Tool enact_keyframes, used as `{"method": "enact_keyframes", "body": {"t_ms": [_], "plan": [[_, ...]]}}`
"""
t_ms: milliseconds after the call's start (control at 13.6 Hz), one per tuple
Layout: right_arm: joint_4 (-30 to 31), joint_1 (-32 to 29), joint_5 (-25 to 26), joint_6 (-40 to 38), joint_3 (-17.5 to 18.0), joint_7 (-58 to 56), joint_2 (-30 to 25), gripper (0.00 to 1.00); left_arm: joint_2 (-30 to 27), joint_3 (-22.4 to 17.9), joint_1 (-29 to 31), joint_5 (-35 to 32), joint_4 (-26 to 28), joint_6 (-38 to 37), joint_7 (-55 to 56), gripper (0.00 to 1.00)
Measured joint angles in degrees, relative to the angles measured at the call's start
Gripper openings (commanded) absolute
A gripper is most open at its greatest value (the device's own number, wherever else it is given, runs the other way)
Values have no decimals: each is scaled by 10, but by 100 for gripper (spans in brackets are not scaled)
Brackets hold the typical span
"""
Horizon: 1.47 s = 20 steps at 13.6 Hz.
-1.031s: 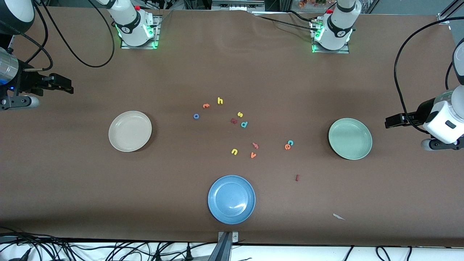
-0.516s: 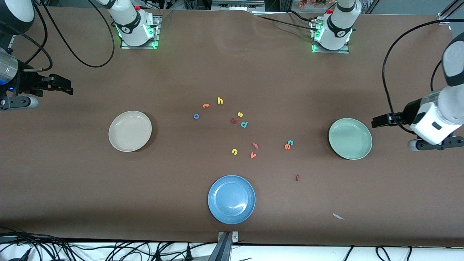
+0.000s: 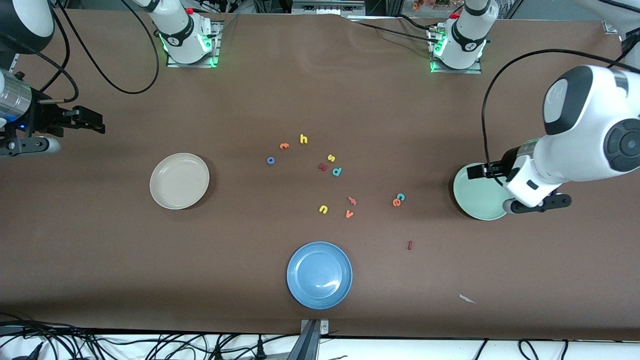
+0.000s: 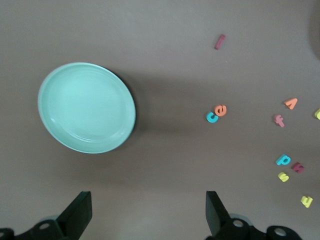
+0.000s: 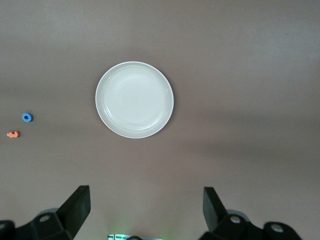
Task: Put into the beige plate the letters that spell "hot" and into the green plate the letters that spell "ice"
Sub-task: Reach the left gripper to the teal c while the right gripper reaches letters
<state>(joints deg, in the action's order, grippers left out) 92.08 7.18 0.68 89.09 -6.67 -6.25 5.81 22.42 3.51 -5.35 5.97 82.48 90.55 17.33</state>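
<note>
Green plate [image 3: 475,197] empty under my spread left gripper [image 4: 145,212]; c [image 3: 400,197], e [image 3: 396,202], i [image 3: 410,245] on table. Right gripper [image 5: 145,210] spread, waiting; beige plate [image 3: 179,181] empty; h [image 3: 303,139], o [image 3: 270,160], t [image 3: 284,146] on table.

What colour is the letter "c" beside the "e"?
Teal "c"; the left wrist view shows it best, touching the orange "e".

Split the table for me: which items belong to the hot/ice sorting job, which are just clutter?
Job: yellow h, blue o, orange t, beige plate; dark red i, teal c, orange e, green plate.

Clutter: blue plate, s, u, d, v.
</note>
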Motion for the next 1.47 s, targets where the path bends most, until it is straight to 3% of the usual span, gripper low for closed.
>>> {"method": "enact_keyframes", "body": {"t_ms": [442, 810, 1179, 1473], "plan": [[0, 20, -1, 2, 4, 0, 15, 100, 1, 4, -22, 7, 90, 76, 4, 100], [-2, 40, 0, 2, 6, 0, 17, 100, 8, 5, -60, 7, 171, 230, 42, 100], [-2, 58, 9, 10, 6, -1, 49, 100, 78, 6, -100, 7, 192, 376, 48, 100], [-1, 55, -25, 28, 4, 0, 53, 100, 127, 6, -107, 7, 192, 414, 47, 100]]}}
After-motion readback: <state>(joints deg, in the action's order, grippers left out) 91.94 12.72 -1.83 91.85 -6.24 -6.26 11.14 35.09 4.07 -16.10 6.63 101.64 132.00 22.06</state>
